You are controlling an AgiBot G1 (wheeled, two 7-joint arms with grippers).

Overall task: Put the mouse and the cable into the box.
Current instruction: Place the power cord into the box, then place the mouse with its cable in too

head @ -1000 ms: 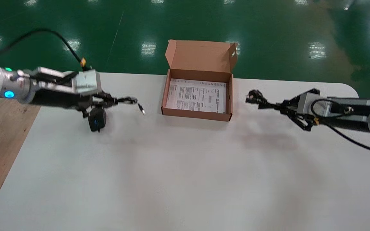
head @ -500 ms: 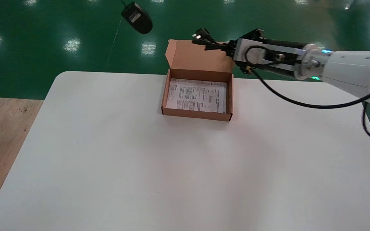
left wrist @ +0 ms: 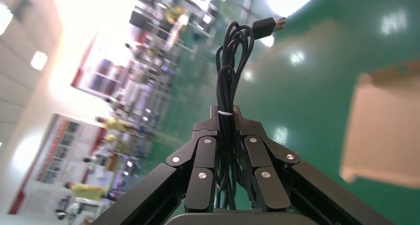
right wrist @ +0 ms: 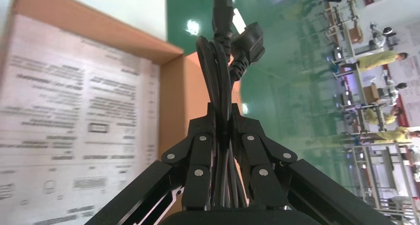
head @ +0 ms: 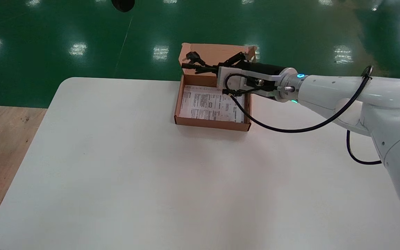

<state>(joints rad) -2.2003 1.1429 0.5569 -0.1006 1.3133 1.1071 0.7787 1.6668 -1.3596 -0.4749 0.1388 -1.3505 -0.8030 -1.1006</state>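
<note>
Our right gripper (right wrist: 222,117) is clamped on the cable (head: 196,61), held above the far side of the box (head: 211,123). We see a white table (head: 151,180), the open brown box with a printed sheet (head: 212,103) inside, then the cable: black, bundled in loops, plug (right wrist: 249,39) foremost. Our left gripper (left wrist: 225,117), out over the green floor (head: 47,34), pinches the mouse cord (left wrist: 233,51), black with a USB plug (left wrist: 270,23).

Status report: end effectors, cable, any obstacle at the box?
Right end effector shut on power cable, over open box. Left end effector shut on mouse cable, outside head view. Printed sheet lies in box.
</note>
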